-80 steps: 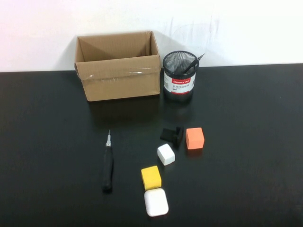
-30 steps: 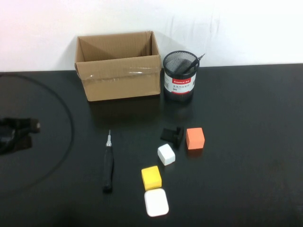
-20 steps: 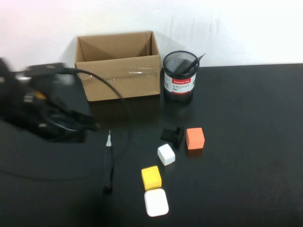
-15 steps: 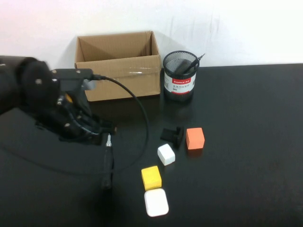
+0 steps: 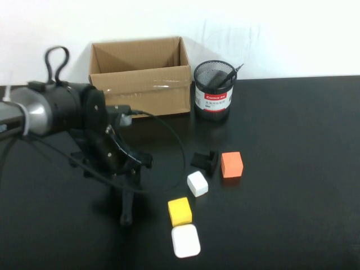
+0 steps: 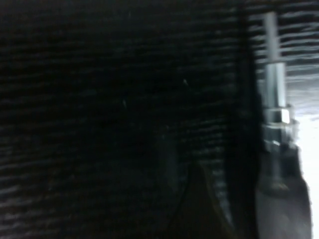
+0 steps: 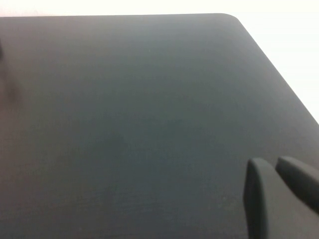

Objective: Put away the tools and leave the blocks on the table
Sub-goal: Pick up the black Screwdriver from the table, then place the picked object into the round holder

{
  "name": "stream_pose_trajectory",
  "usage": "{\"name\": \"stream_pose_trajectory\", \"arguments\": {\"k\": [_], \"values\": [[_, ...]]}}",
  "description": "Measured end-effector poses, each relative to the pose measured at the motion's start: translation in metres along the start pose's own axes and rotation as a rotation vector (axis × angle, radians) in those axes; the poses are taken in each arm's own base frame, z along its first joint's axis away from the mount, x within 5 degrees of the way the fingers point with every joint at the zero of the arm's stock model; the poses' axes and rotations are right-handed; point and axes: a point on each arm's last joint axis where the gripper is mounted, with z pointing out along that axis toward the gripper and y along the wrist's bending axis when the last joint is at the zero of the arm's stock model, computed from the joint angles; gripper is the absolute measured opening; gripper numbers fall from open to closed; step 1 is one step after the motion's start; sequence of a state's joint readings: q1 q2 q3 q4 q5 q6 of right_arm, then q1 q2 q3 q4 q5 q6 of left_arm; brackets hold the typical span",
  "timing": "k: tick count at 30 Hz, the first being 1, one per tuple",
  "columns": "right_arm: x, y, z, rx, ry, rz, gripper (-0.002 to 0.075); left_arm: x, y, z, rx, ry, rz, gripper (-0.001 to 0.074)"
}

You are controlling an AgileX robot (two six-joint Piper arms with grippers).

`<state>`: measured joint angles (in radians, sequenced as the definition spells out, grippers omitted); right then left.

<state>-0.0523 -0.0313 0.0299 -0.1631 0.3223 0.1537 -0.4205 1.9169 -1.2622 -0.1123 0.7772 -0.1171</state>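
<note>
A black-handled screwdriver lies on the table left of the blocks, its silver tip close up in the left wrist view. My left gripper hangs directly over its upper half, open, with one dark finger beside the shaft and nothing gripped. A thin black driver leans in the mesh cup. The blocks are an orange cube, a white cube, a yellow cube and a flat white square. My right gripper is shut over bare tabletop, outside the high view.
An open cardboard box stands at the back, left of the mesh cup. A small black angular piece lies beside the orange cube. The left arm's cable loops above the table between the box and the blocks.
My left arm has swept in from the left edge to above the screwdriver, and its gripper has opened. The screwdriver and the blocks have not moved.
</note>
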Motion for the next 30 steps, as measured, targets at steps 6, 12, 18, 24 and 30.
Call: {"name": "stream_pose_trajectory", "arguments": {"k": [6,12,18,24,30], "values": [[0.000,0.000,0.000,0.000,0.000,0.000,-0.0006,-0.002,0.000,0.015,0.003,0.030,0.002,0.0323],[0.000,0.000,0.000,0.000,0.000,0.000,-0.0006,-0.005,-0.007,0.014,0.082,0.001,0.128,0.0163],[0.000,0.000,0.000,0.000,0.000,0.000,-0.0006,-0.025,-0.033,-0.030,0.209,-0.172,0.266,0.0163],[0.000,0.000,0.000,-0.003,0.000,0.002,-0.0006,-0.047,-0.066,-0.091,0.246,-0.498,0.439,0.0163],[0.000,0.000,0.000,-0.002,0.000,-0.001,-0.0006,-0.068,-0.087,-0.115,0.162,-0.869,0.482,0.0163]]}}
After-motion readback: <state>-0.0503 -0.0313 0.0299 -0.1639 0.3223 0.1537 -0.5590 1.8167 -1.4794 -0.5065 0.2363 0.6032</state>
